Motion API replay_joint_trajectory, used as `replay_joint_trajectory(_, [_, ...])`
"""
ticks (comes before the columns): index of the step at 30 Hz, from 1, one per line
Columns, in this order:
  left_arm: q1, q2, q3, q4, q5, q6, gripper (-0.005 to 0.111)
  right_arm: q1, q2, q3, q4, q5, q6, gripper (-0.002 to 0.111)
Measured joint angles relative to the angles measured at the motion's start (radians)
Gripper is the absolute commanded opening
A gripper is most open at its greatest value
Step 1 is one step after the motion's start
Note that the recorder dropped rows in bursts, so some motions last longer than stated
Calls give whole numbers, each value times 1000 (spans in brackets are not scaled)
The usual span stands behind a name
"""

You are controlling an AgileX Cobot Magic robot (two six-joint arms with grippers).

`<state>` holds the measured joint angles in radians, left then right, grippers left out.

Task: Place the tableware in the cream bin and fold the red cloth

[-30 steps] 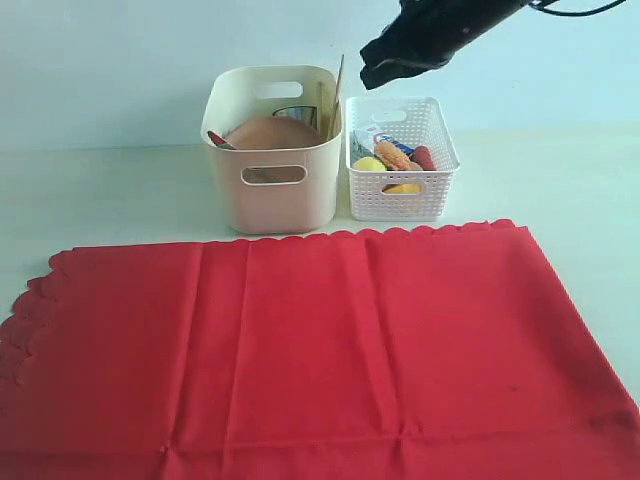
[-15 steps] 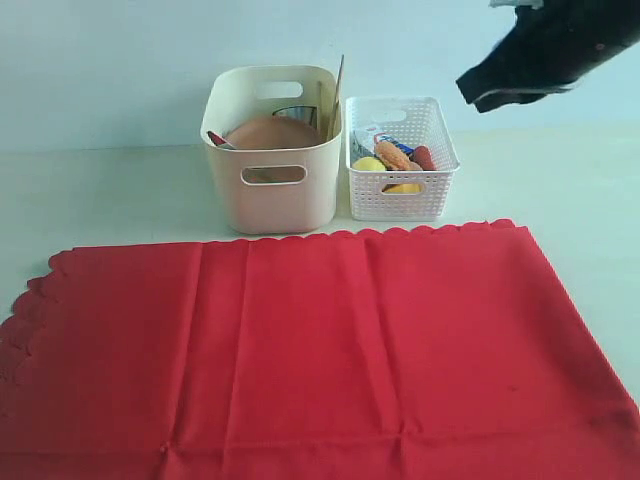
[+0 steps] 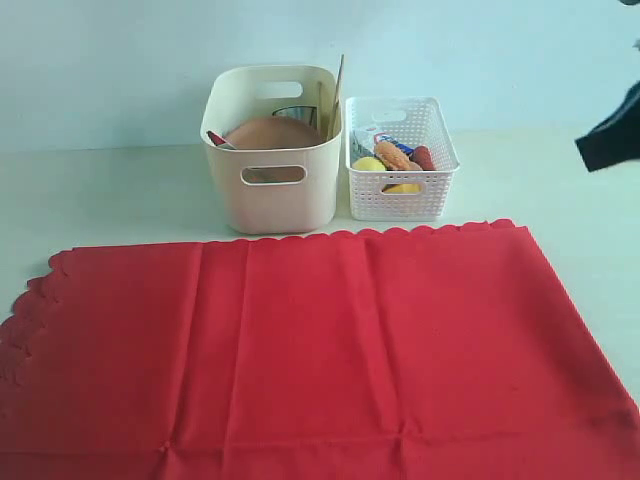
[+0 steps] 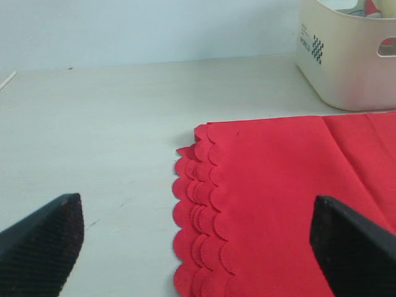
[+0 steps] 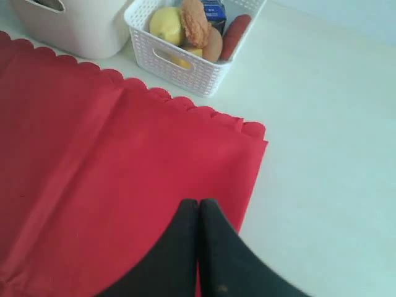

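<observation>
Table (image 3: 110, 190) pale, wall (image 3: 120, 60) lt blue.

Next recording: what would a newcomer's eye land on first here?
The large red cloth fills the foreground, spread out on the pale table. Behind it stands the cream bin, holding a round brown plate and protruding wooden chopsticks, with the white perforated basket of food beside it.

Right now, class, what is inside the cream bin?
A round brown plate shows in the cream bin, with a steel cup and chopsticks behind it; whatever lies beneath is hidden.
</observation>
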<state>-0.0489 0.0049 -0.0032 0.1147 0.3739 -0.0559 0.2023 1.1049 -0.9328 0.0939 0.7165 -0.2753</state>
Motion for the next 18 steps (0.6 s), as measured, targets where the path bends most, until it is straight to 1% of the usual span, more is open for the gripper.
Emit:
replay_joint_trajectory(10, [-125,0,0,0,0,0,94,0,-346,252,-94,-59,111,0])
replay_joint_trajectory(14, [-150,0,0,0,0,0,94,0,-424,334,-94,-106,143,0])
replay_joint_trajectory(18, [-155,0,0,5,0,0,94,0,-451,396,-94,-161,212,0])
